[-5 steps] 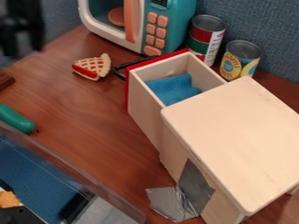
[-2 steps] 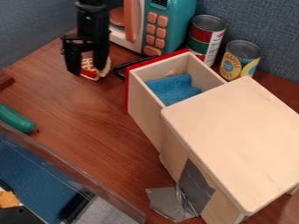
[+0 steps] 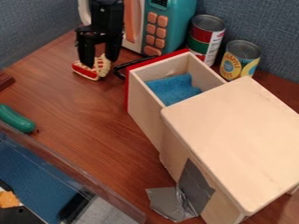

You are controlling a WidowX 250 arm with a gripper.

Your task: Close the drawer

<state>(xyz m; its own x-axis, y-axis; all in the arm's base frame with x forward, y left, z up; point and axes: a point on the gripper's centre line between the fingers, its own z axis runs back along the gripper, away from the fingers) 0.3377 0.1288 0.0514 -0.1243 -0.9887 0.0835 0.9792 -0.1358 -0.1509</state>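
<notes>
Shot by a fixed camera from above the worktop (image 3: 88, 131), looking down at a slant toward the blue wall (image 3: 262, 22) at the back. Framed close enough to crop the microwave (image 3: 181, 22) at the top and the cabinet (image 3: 234, 131) at lower right, nearest the lens along with the clear bin (image 3: 105, 192) at lower left.
</notes>
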